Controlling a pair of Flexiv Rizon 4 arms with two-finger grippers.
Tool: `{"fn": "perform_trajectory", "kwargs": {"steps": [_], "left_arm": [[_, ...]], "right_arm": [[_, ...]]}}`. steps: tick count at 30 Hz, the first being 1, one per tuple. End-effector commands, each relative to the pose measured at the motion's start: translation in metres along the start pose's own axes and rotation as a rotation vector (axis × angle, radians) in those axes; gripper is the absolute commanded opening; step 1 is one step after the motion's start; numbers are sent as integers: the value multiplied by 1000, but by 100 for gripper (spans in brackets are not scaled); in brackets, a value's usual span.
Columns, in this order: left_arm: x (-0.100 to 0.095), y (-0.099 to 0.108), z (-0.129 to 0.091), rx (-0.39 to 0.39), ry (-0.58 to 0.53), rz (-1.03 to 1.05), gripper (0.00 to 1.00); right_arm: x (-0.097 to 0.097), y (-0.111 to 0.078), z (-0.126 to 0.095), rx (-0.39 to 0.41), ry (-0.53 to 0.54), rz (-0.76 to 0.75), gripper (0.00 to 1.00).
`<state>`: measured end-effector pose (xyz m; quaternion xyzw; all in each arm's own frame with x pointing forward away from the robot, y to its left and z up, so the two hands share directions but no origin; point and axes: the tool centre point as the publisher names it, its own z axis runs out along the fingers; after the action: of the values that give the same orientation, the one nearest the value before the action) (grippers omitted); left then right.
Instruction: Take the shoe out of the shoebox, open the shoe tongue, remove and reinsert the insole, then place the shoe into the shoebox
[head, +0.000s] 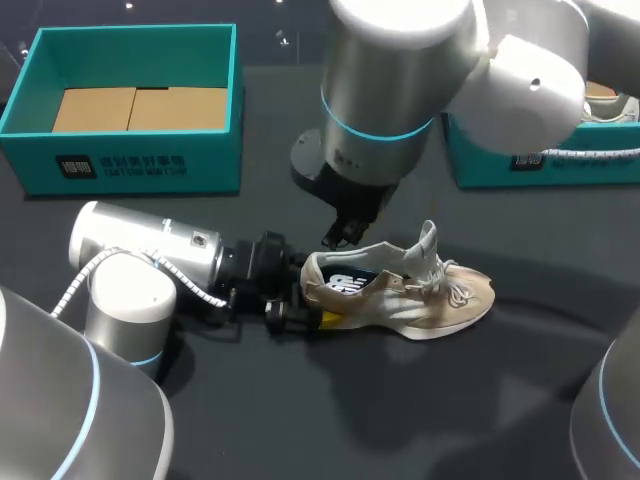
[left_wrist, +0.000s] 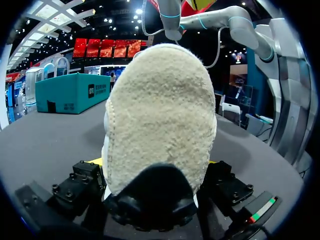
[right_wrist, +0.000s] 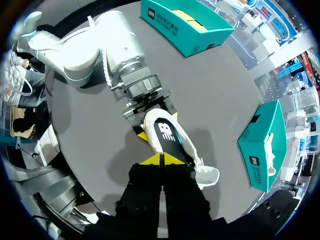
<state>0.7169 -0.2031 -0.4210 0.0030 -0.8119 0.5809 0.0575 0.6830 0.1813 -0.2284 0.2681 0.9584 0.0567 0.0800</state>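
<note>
A beige sneaker (head: 420, 295) stands upright on the dark table, toe to the right, tongue raised. Its black insole (head: 350, 283) with a white logo lies inside. My left gripper (head: 305, 310) sits at the heel, a finger against each side. In the left wrist view the fuzzy heel (left_wrist: 160, 115) fills the space between the fingers (left_wrist: 82, 182). My right gripper (head: 338, 237) hangs just above the shoe's opening. In the right wrist view its yellow tips (right_wrist: 162, 159) meet over the insole (right_wrist: 167, 134), with nothing visible between them. The empty teal shoebox (head: 130, 165) stands at the back left.
A second teal box (head: 540, 165) at the back right holds another shoe. My right arm's bulky wrist hangs over the middle of the table, behind the sneaker. Bare table lies in front of the sneaker and to its right.
</note>
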Motion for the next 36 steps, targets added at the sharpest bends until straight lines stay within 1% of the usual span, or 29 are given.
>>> {"fn": "perform_trajectory", "kwargs": {"steps": [1, 12, 15, 19, 22, 23, 34, 36], "left_arm": [[2, 4, -1, -2, -1, 0, 0], [2, 4, -1, -2, -1, 0, 0], [2, 4, -1, -2, -1, 0, 0], [2, 4, -1, -2, -1, 0, 0], [2, 4, -1, -2, -1, 0, 0], [2, 4, -1, -2, -1, 0, 0], [2, 4, -1, -2, -1, 0, 0], [2, 4, -1, -2, -1, 0, 0]], "right_arm": [[6, -4, 32, -93, 214, -329, 0], [6, -4, 32, -93, 214, -329, 0], [2, 2, 50, -70, 213, -346, 0], [-2, 5, 66, -87, 211, -361, 0], [-1, 6, 77, -77, 184, -374, 0], [-1, 4, 77, -86, 101, -340, 0], [-1, 4, 77, -86, 101, -340, 0], [-3, 7, 88, -86, 98, -360, 0]]}}
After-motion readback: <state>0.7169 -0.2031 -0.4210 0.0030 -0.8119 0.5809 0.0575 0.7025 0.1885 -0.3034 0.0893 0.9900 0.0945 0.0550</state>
